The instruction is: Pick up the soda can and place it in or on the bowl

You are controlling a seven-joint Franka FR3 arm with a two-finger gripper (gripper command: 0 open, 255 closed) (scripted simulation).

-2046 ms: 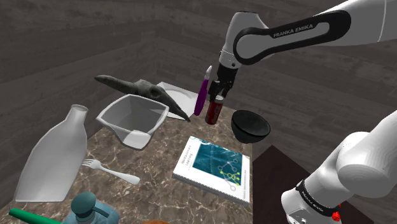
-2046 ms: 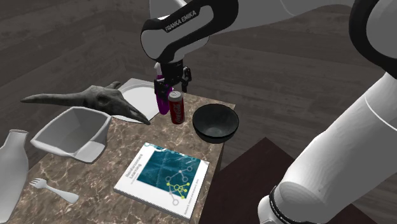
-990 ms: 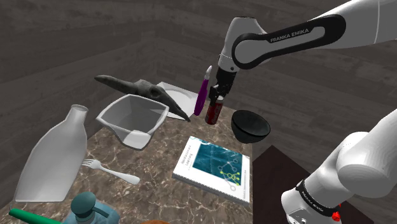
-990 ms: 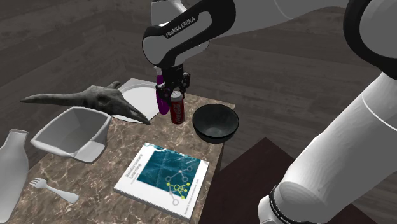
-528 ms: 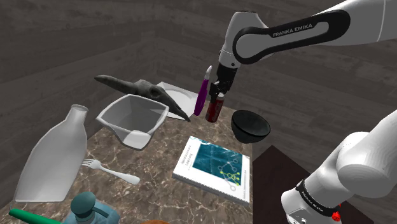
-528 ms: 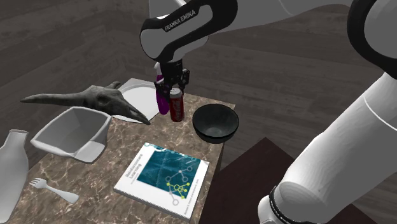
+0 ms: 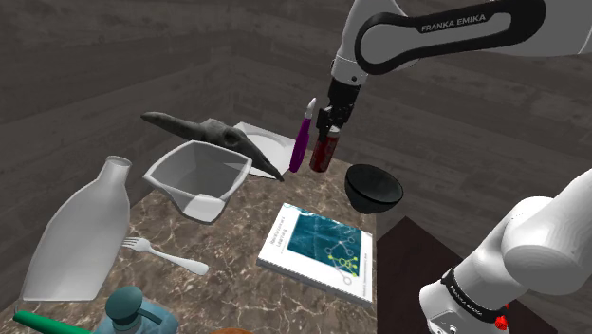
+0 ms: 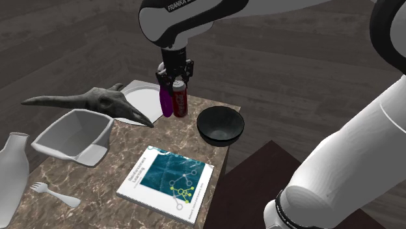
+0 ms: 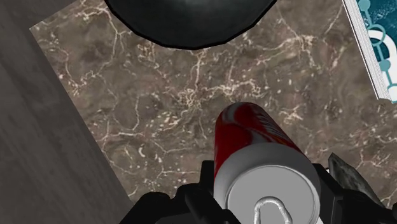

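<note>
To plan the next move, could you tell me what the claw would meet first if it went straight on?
Probably bare marble table, struck by the can the claw holds; the bowl lies just beyond that line, though depth is unclear.

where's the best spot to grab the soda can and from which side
Grip the upper wall just under the rim, coming from straight above: the soda can is upright, its round sides suit a two-sided pinch, and a purple bottle crowds one side. The pincer clasps it that way now.
</note>
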